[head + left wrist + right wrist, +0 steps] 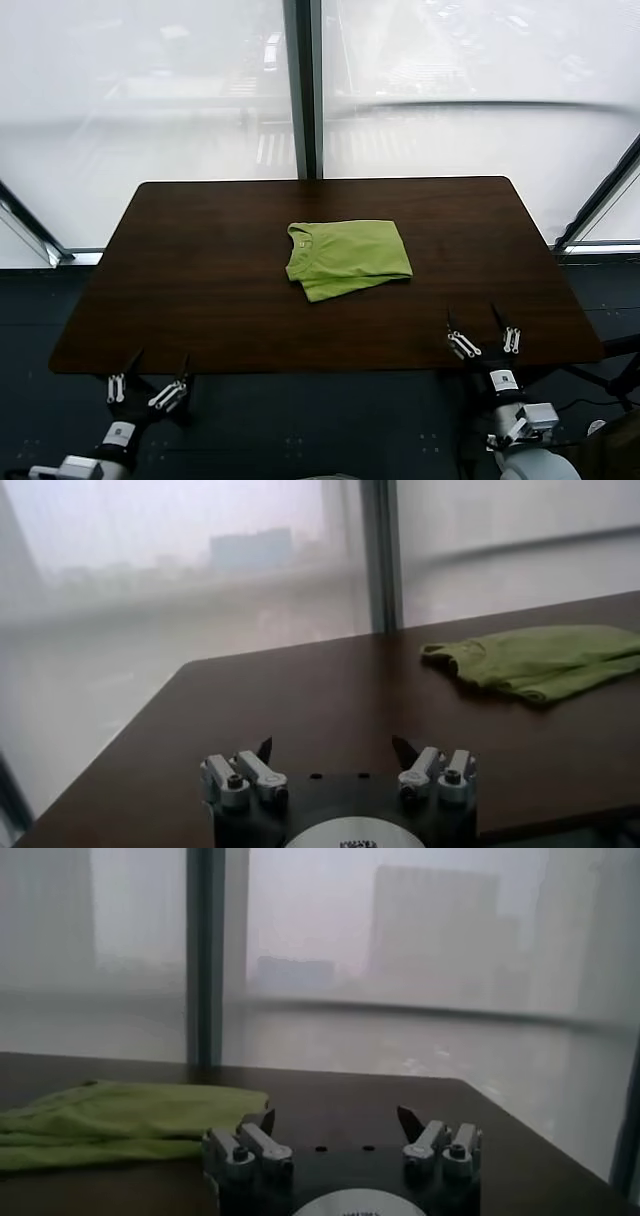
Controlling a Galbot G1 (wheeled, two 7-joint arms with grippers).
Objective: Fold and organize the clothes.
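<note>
The clothes are one lime-green T-shirt (348, 258), folded into a compact rectangle near the middle of the dark wooden table (200, 300), neck opening toward the left. It shows too in the left wrist view (540, 660) and the right wrist view (120, 1120). My left gripper (158, 360) hovers at the table's front left corner, open and empty. At the front right edge, my right gripper (471, 317) stands open as well, holding nothing. Both grippers (333, 748) (337, 1118) are well apart from the shirt.
Large frosted windows with a dark vertical frame post (304, 90) rise behind the table. Dark floor surrounds the table. Bare tabletop lies all round the shirt.
</note>
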